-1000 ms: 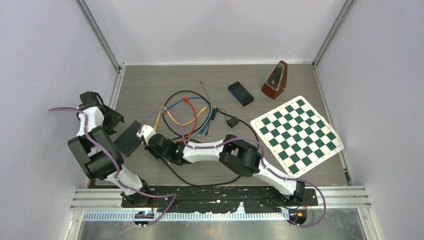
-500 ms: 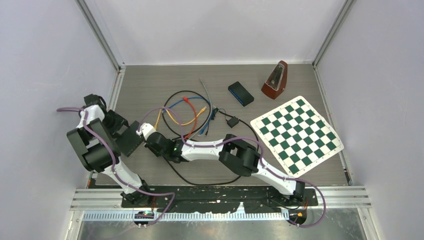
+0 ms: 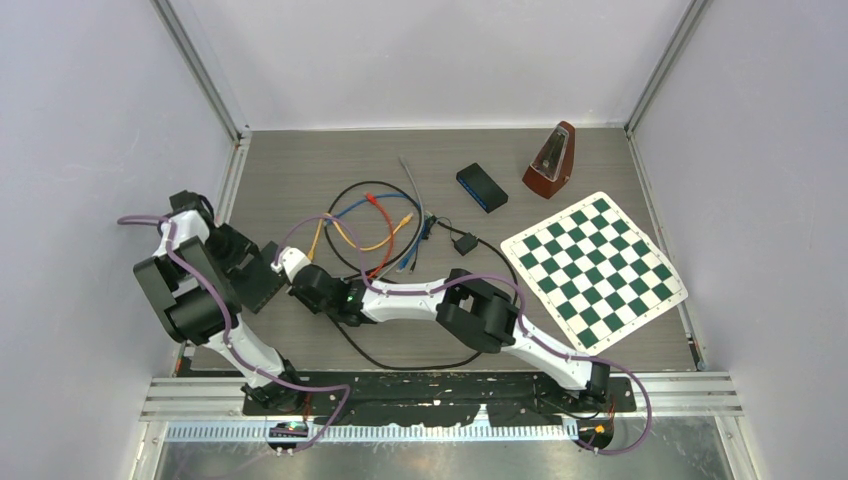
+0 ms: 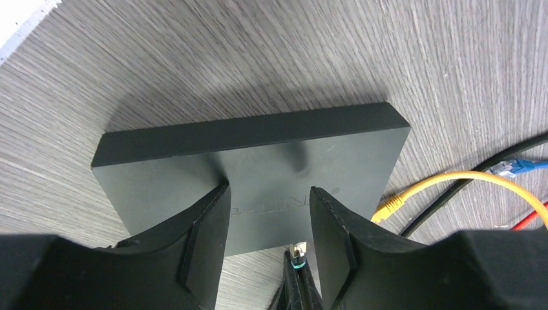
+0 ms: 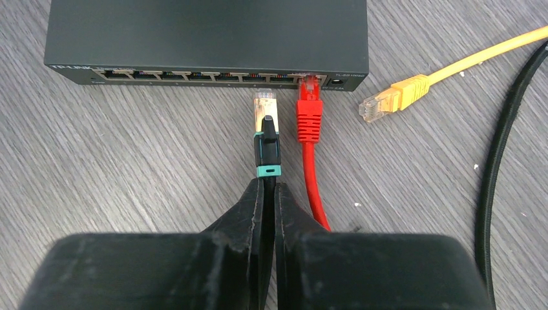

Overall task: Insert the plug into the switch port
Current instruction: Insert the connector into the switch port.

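TP-LINK printed small on the switch (image 5: 194,29) front's left end, other print illegible

Off to my right a green-and-white chessboard mat (image 3: 593,270) is lying flat on the grey table (image 3: 300,170), and a brown metronome (image 3: 551,160) is standing upright just past its far corner. A dark box (image 3: 482,187) is sitting near it. Close in, a red cable (image 5: 309,119) and a yellow cable (image 5: 400,97) are lying side by side, with a thick black cable (image 5: 497,155) curving past them.

The left arm (image 3: 250,350) and right arm (image 3: 400,300) wear white shells between bulky black joint housings. A purple cable (image 3: 135,218) trails along each. The fingers (image 5: 249,213) are matte black, tapering wedges.
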{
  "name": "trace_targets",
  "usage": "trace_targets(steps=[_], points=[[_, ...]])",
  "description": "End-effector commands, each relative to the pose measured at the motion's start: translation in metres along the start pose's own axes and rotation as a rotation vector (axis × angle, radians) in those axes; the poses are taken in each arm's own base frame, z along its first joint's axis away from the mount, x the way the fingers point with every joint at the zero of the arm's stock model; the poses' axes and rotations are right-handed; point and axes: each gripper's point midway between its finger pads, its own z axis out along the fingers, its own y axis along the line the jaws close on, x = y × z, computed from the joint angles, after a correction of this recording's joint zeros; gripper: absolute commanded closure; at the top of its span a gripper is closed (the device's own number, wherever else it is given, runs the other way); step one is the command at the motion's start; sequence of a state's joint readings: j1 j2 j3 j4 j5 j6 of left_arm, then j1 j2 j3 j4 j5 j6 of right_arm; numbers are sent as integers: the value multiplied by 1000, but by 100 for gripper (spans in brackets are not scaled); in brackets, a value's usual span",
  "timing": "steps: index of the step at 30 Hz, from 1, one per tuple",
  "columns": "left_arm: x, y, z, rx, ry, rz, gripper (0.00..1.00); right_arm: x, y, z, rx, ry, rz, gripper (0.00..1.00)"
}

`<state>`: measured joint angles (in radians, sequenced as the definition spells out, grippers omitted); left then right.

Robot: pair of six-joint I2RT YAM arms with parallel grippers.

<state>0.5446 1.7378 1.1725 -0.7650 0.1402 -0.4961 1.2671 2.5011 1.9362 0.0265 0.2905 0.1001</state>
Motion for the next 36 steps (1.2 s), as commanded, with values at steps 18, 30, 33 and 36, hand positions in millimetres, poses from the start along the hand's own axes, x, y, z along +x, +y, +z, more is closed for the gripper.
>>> trace_targets(steps=[18,30,33,36], points=[[33,-13,-15,129,69,-21,54,-31,-20,6,28,-82,-51,95],[29,-26,-34,203,8,-44,53,-31,-54,14,77,-63,-65,95],[15,-23,-43,168,-57,-30,52,-34,-59,13,79,-66,-83,95],[-9,-14,-49,86,-147,-4,51,-39,-57,11,63,-71,-94,95]])
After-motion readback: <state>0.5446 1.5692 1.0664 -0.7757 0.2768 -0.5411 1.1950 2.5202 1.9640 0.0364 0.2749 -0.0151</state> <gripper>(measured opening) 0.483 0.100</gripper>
